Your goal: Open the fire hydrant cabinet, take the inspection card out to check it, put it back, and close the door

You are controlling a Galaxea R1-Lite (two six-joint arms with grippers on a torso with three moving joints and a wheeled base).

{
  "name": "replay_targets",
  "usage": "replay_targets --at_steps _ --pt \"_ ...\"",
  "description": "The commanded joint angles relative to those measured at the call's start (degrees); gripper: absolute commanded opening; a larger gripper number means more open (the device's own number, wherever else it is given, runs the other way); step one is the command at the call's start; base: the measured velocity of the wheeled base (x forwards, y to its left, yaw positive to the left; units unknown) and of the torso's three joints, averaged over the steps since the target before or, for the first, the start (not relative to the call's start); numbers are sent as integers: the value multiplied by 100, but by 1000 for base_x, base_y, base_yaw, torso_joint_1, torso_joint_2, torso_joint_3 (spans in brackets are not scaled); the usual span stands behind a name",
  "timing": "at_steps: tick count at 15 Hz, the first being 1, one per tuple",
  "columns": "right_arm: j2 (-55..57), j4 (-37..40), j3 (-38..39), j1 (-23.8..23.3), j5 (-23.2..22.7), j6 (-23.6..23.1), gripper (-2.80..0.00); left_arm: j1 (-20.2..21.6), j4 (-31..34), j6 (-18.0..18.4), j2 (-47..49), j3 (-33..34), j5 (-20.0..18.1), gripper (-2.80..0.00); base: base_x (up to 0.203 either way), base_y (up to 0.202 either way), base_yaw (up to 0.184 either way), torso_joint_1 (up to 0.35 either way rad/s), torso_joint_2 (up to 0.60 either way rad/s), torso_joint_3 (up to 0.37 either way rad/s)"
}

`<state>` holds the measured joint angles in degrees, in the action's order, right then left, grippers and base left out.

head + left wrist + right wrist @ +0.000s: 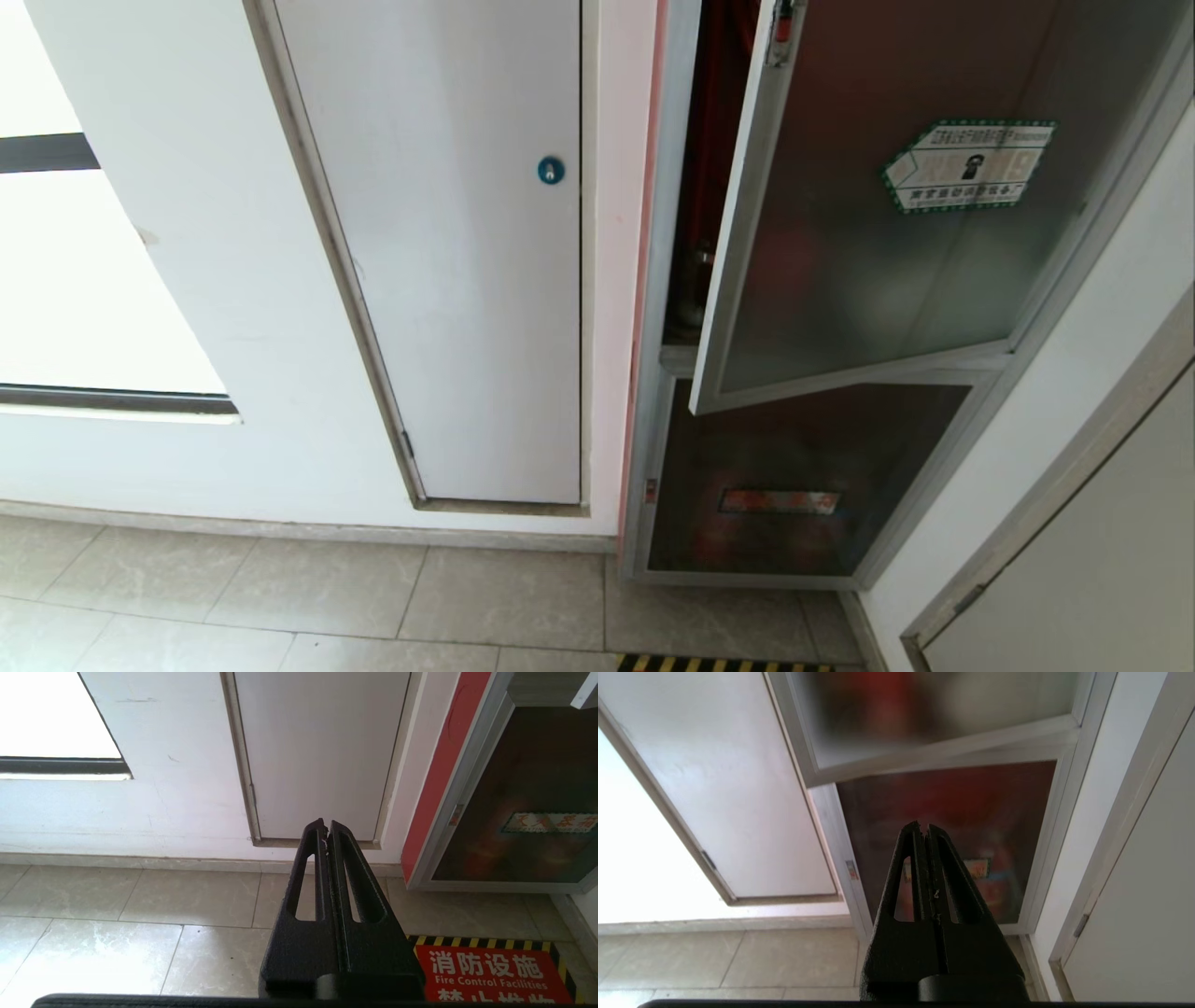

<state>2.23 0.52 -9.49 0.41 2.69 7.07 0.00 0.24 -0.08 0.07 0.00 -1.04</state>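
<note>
The fire hydrant cabinet (658, 411), silver-framed, stands at the right of the head view. Its upper dark-glass door (868, 252) hangs partly ajar, hinged on the right, with the green-bordered sticker (968, 164) and a red latch (782, 26) at its free edge. Through the gap I see a red interior (714, 140). The inspection card is hidden. Neither arm shows in the head view. My right gripper (923, 828) is shut and empty, pointing at the lower dark panel (952, 807) below the door's corner (810, 777). My left gripper (325, 825) is shut, empty, low over the floor tiles.
A plain white door (448, 280) with a blue round lock (551, 170) is left of the cabinet. Another door frame (1055, 495) stands at the far right. A red floor sign with yellow-black striping (486, 970) lies before the cabinet.
</note>
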Motion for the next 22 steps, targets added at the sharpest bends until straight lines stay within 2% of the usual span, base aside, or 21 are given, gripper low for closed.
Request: replay_targets --at_steps 1,7,22 --pt "-221 -21 323 2 8 -9 -280 0 2 -1 1 0 -2 -280 0 0 0 0 0 0" --pt "-223 -109 949 2 6 -567 -280 0 2 -1 1 0 -2 -280 0 0 0 0 0 0" --pt "-222 -79 940 2 -15 -382 -280 0 -16 8 1 0 -2 -280 0 0 0 0 0 0"
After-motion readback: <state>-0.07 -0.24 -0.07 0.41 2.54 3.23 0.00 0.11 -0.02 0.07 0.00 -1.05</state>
